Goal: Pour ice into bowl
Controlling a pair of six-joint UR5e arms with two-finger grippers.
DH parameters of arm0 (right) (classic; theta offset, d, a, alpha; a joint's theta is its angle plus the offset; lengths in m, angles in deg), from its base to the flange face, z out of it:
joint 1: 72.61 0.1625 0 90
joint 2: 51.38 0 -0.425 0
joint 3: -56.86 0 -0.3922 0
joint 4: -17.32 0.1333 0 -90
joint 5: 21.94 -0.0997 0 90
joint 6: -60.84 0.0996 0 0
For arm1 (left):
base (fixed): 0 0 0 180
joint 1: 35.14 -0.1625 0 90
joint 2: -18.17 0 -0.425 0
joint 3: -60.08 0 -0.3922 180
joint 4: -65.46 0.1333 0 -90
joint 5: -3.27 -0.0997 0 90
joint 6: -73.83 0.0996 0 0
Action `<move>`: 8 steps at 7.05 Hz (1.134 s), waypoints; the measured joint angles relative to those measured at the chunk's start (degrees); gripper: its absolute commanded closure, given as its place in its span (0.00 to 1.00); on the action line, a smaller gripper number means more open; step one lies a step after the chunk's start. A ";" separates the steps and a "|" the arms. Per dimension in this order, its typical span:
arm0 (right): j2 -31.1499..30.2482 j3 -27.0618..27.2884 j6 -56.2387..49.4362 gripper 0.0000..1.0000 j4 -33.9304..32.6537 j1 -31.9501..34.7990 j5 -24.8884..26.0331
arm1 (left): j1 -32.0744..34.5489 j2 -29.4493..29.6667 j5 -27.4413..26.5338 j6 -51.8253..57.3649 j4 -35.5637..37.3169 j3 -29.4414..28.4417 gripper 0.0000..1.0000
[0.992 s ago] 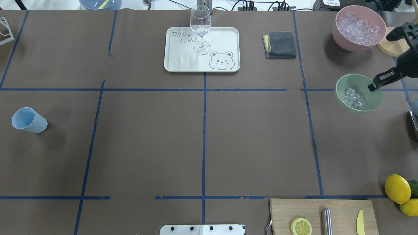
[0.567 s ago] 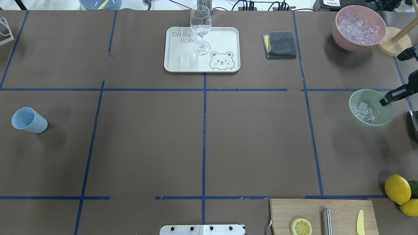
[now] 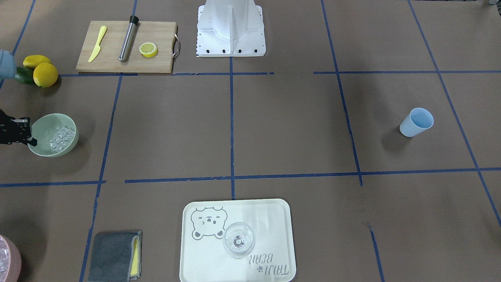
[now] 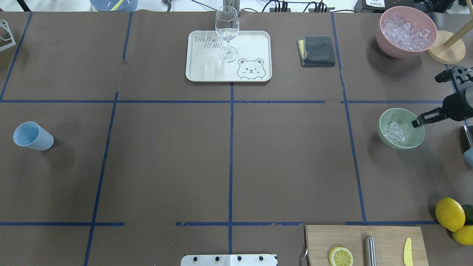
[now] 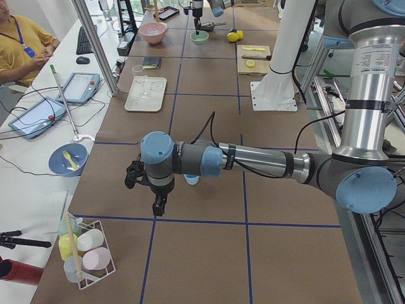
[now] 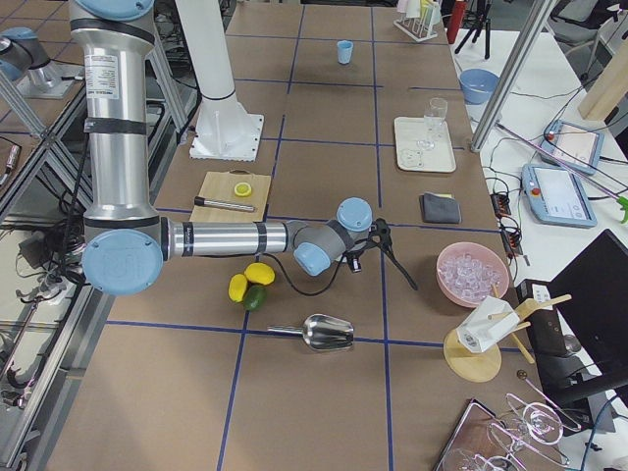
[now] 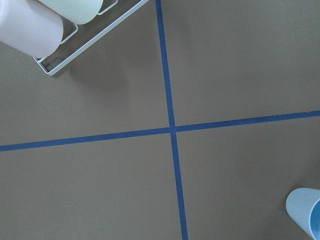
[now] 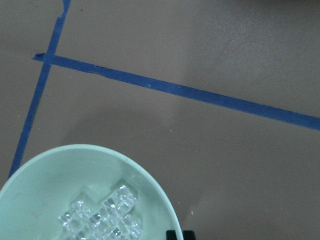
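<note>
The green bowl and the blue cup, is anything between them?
Only bare table and blue tape lines between bowl and blue cup, seen from overhead.

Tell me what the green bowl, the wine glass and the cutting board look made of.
Mint-green bowl: probably plastic or melamine, matte, opaque, no glare.
Wine glass: clear glass, the tray shows through it.
Cutting board: pale wood, visible grain, dull finish.

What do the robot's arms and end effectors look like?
Left arm and right arm: silver tubes, grey joints, round pale blue caps, a small printed label on each upright tube, a black cable trailing along the forearm. Left end effector and right end effector: black, with slim fingers.
</note>
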 measured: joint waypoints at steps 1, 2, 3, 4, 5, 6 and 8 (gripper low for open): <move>-0.05 -0.01 1.25 0.00 1.12 -1.04 0.50 | -0.02 0.00 0.04 0.00 0.03 -0.01 0.00; -0.03 0.12 1.66 0.00 1.53 -1.49 1.07 | -0.03 0.00 0.04 0.00 0.05 -0.01 0.00; 0.13 0.61 1.71 0.00 1.49 -1.43 1.68 | -0.03 0.00 0.01 0.00 0.05 -0.04 0.00; 0.32 1.17 1.59 0.00 0.91 -0.58 1.77 | -0.03 0.00 -0.01 0.00 0.06 -0.07 0.00; 0.46 1.83 1.01 0.00 -0.82 1.52 1.68 | -0.04 0.00 -0.02 0.00 0.06 -0.09 0.00; 0.67 2.64 -2.04 0.00 -4.31 4.83 1.93 | -0.04 -0.02 -0.02 0.00 0.06 -0.10 0.00; 1.01 3.39 -17.80 0.00 -17.98 15.85 1.88 | -0.06 -0.03 0.04 0.00 0.00 -0.22 0.00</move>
